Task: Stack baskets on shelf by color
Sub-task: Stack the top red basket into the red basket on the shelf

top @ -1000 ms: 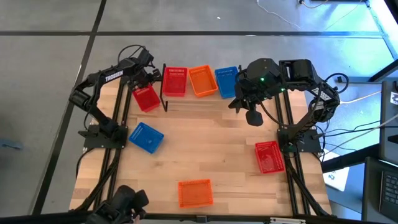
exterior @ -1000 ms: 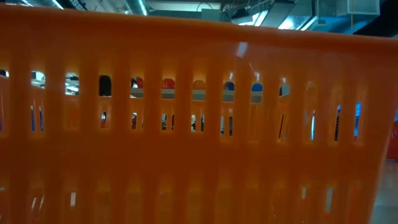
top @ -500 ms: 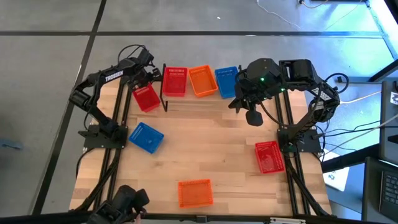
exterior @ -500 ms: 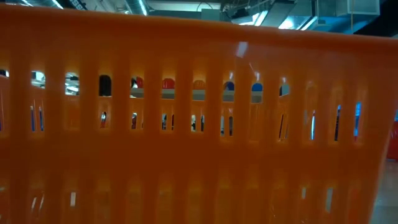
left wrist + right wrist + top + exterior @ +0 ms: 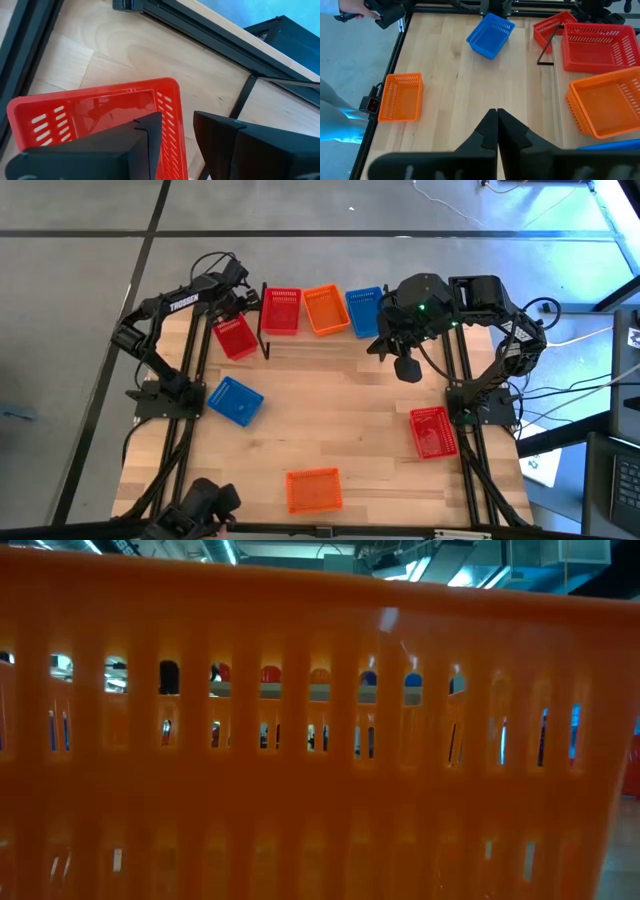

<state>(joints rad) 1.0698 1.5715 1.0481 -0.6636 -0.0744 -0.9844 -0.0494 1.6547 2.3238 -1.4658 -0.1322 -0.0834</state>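
Observation:
On the shelf (image 5: 320, 345) at the table's far edge stand a red basket (image 5: 281, 310), an orange basket (image 5: 325, 310) and a blue basket (image 5: 364, 309) in a row. A red basket (image 5: 234, 337) lies on the table left of the shelf. My left gripper (image 5: 238, 306) is open at its far end; in the left wrist view one finger (image 5: 147, 132) stands inside this basket (image 5: 95, 112) and the other outside. My right gripper (image 5: 405, 367) is shut in the air right of the shelf, holding nothing (image 5: 496, 117). My left gripper comes at the red basket from above, its fingers standing either side of one wall (image 5: 175, 117) near a corner. A strip of table shows between that wall and the outer finger (image 5: 215, 132). I cannot tell whether either finger touches it.
On the table lie a blue basket (image 5: 235, 401) at the left, a red basket (image 5: 433, 431) at the right, and an orange basket (image 5: 313, 489) at the near edge, which fills the low view (image 5: 320, 790). A person's hand (image 5: 352, 9) shows beyond the table's near corner.

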